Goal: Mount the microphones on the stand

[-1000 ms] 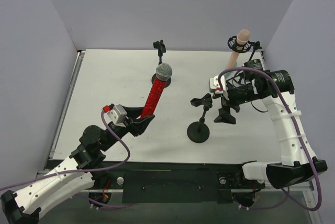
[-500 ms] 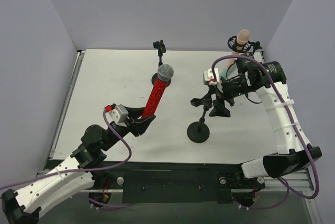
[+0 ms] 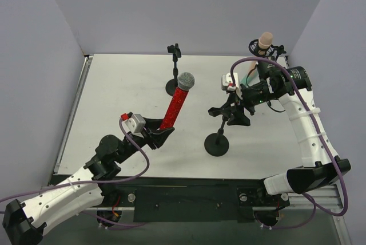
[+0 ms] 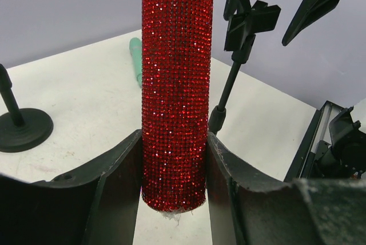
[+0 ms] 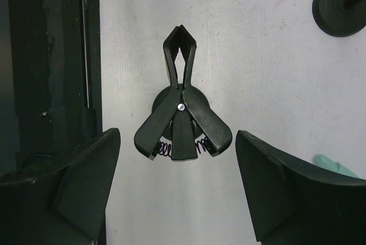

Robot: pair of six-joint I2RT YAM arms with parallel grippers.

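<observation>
Left pincer (image 4: 174, 165) clamps bottom end of glittery red microphone (image 4: 177, 73).

Overhead; wrist close-ups; shared clip stand (image 3: 218, 142)

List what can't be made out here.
Head of red mic: left wrist view, cut off by the top edge.
Most of green mic: top view, behind right arm; right wrist view, only a tip shows at the right edge.
Lower end of pink mic: top view, behind right arm.
</observation>
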